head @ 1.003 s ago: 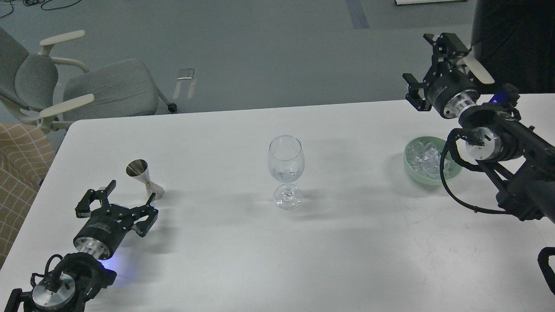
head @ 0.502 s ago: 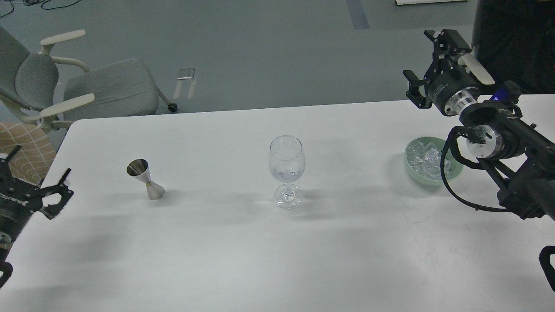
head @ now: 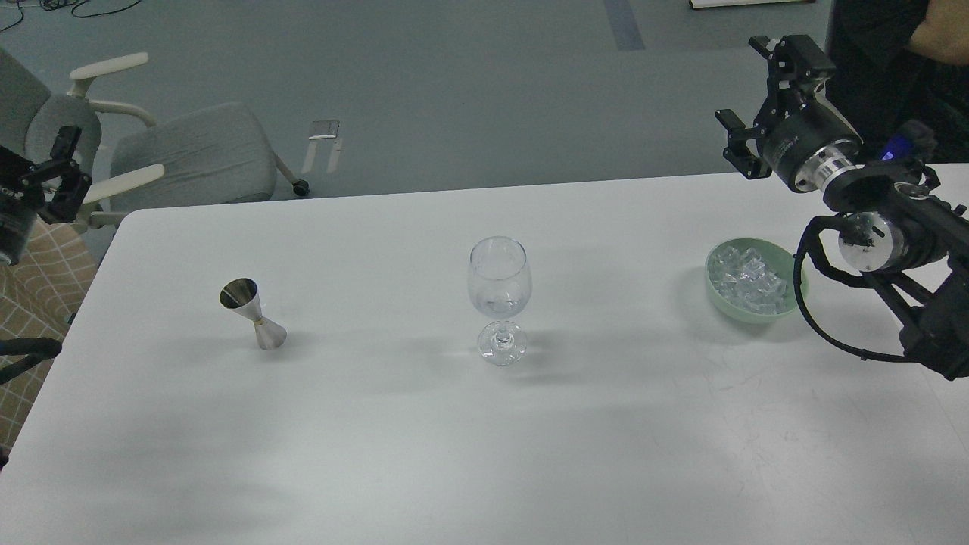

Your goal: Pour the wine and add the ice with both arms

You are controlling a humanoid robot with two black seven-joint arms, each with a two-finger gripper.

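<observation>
A clear wine glass (head: pixel 498 288) stands upright at the table's middle, with something clear low in its bowl that I cannot make out. A steel jigger (head: pixel 252 314) stands to its left. A pale green bowl (head: pixel 715 291) at the right holds several ice cubes (head: pixel 749 278). My right gripper (head: pixel 758 92) is open and empty, raised beyond the table's far edge, above and behind the bowl. My left gripper (head: pixel 63 172) is open and empty at the view's left edge, off the table and far from the jigger. No wine bottle is in view.
The white table (head: pixel 484 439) fills the lower view. A grey office chair (head: pixel 189 151) stands beyond its far left corner. Checked fabric (head: pixel 30 272) lies left of the table. A person's arm (head: pixel 939 30) shows at the top right corner.
My left arm has pulled back from beside the jigger, off the table and up to the view's left edge. My right gripper has drifted slightly right and up, still open.
</observation>
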